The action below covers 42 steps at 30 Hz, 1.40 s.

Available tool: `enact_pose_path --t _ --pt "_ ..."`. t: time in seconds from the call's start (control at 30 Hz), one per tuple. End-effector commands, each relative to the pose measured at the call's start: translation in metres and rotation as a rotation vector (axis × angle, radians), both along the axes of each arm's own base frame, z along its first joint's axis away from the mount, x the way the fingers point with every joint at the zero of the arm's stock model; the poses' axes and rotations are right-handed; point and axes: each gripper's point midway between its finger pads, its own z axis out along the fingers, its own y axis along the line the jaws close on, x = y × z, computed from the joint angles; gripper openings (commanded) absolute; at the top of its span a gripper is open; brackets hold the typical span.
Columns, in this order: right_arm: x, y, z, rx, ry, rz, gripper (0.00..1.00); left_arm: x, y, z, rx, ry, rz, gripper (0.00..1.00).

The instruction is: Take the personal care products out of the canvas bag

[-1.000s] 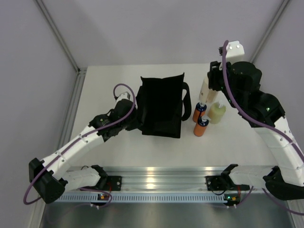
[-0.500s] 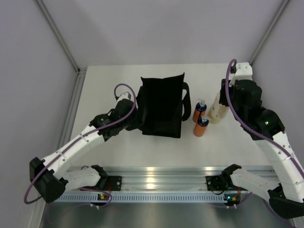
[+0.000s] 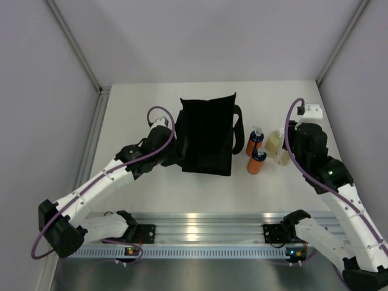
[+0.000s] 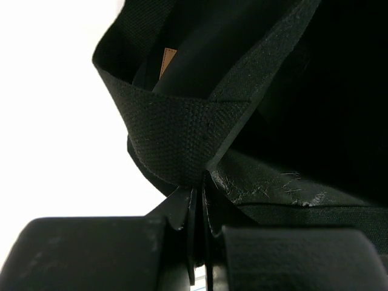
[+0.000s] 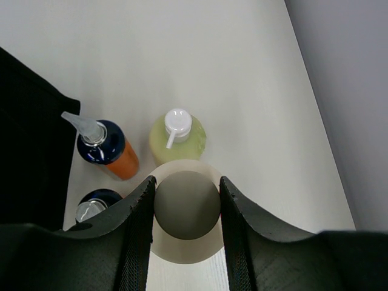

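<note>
Left wrist view: left gripper [image 4: 197, 193] pinched shut on webbing of the boxy black fabric tote bag [image 4: 182, 133]. Bag soft, floppy; arm reaches low and forward. Right gripper [image 5: 187, 203] points mostly sideways, clamping the beige cylinder bottle [image 5: 182, 247] at its cap. Bottle rigid, smooth, likely light. Orange bottles [image 5: 109, 151] and yellow-green bottle [image 5: 177, 136] stand just ahead of the fingers.

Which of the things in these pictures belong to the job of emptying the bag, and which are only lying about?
Belong to the job:
canvas bag
far orange bottle
near orange bottle
yellow-green bottle
beige bottle, held in the right pincer
left pincer, shut on the bag's strap

Only there, nothing loose:
table
metal rail
</note>
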Motion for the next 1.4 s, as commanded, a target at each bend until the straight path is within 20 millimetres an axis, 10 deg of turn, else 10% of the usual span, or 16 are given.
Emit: enact_pose_path --t 0.0,0.83,1.07,1.37 --pt "0.012 -0.006 0.052 0.123 -0.262 -0.056 0.0 -0.001 -0.004 0.004 0.004 0.003 -0.031 0.0" --pt "0.022 -0.005 -0.057 0.132 -0.244 -0.08 0.0 0.002 -0.008 0.01 -0.001 -0.007 -0.042 0.0" --pt "0.024 0.001 -0.066 0.125 -0.214 -0.049 0.32 0.008 -0.01 0.019 0.0 -0.031 -0.049 0.0" --pt "0.023 0.009 -0.067 0.14 -0.21 -0.002 0.52 0.018 -0.012 0.037 0.016 -0.09 -0.059 0.38"
